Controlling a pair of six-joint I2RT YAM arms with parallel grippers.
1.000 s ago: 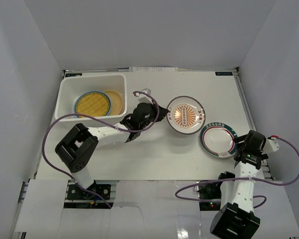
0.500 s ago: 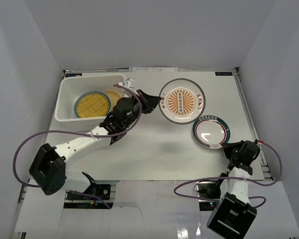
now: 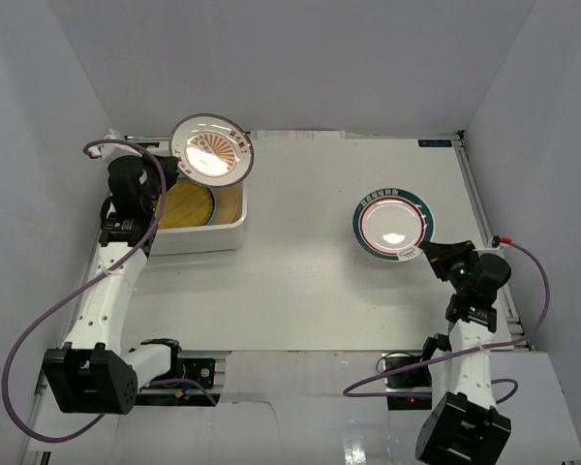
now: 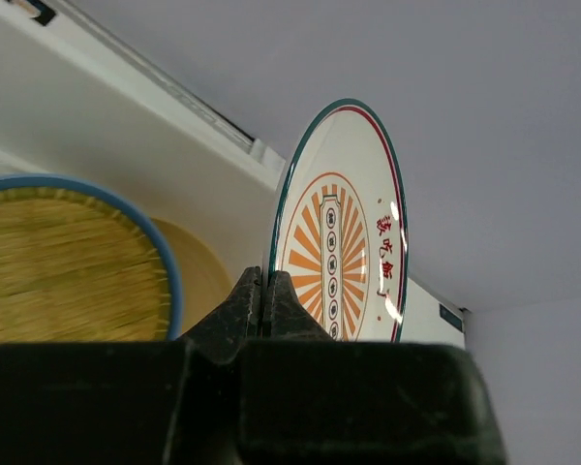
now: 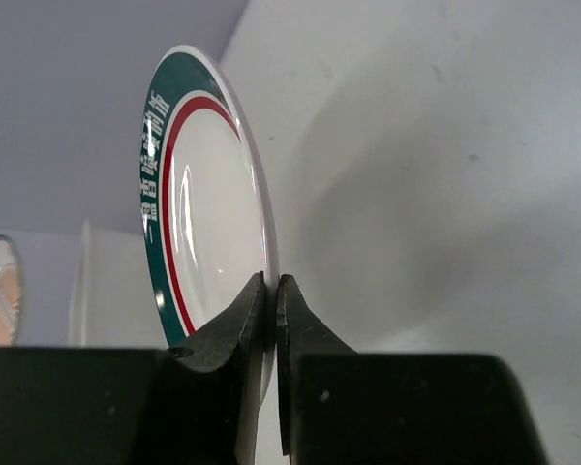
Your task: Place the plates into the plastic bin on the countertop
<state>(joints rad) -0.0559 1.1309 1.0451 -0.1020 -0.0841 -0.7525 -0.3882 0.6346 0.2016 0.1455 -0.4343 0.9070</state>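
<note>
White with a fan of colour across its face, the orange-rayed plate [image 3: 211, 148] is held high in the upper left of the overhead view. Its rim is pinched between the left jaws, which are clamped tight with no gap visible. From the left wrist view this orange-rayed plate [image 4: 344, 252] is seen standing almost upright and nearly edge-on, raised above what lies in the bin. The bin [image 3: 209, 238], a white plastic tub, is set on the table [image 3: 310, 291] at the upper left and is partly hidden by the lifted plate and the left arm [image 3: 111, 276]. Two plates are lying inside it. A yellow woven plate [image 3: 188, 206] with a blue rim is overlapped onto a plain orange-yellow plate [image 3: 229, 201] just to its right. Both are also seen low in the left wrist view, the woven plate [image 4: 68, 262] at the left edge and the orange-yellow plate [image 4: 198, 281] behind it. Right of centre in the overhead view, well apart from the bin, the green-ringed plate [image 3: 394, 225] is gripped at its lower right rim by the right jaws, which are likewise closed firmly on it. In the right wrist view the green-ringed plate [image 5: 198, 232], with a red ring inside the green one, is seen tilted steeply on edge, and a shadow is cast on the table [image 5: 445, 145] beside it.
</note>
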